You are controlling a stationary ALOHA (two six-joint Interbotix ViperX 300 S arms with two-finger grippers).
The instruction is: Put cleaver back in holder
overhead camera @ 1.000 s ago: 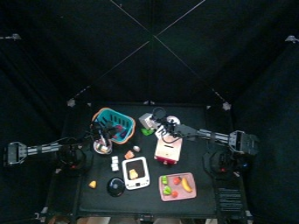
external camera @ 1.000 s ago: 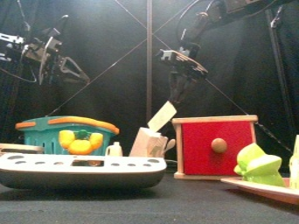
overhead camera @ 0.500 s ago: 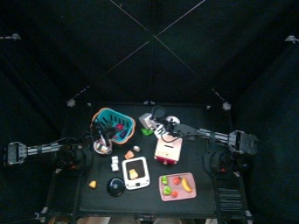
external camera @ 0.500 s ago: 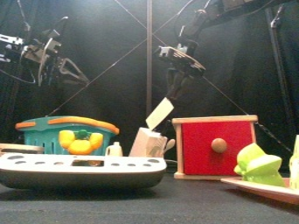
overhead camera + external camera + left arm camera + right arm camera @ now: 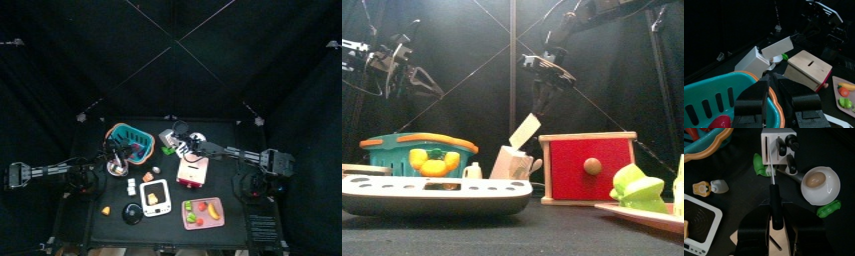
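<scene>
**Cleaver poised at the holder's slot**

Cleaver (image 5: 773, 203) sits in the right gripper (image 5: 774, 230), jaws closed on its dark handle, blade seen edge-on as a thin line reaching toward the holder (image 5: 776, 150). In the front view the pale blade (image 5: 525, 129) slants down with its lower corner at the block's (image 5: 512, 162) top, so I judge it is at the mouth of a slot and not yet seated. Holding it by the handle keeps the blade free to slide in, and the edge-on line-up suits a narrow slot. Other dark handles already stand in the block, which leaves little room for error.

From above, the right arm reaches to the holder (image 5: 171, 138) near the table's middle, just beside the red box (image 5: 191, 174). An egg bowl (image 5: 819, 182) lies near the block.

The left gripper (image 5: 774, 97) hovers over the teal basket (image 5: 711, 95), jaws narrow and holding nothing, apparently parked out of the way.

Next, I judge, the blade must go down in line with the slanted slot; any tilt off that line could jam it or tip the block.
</scene>
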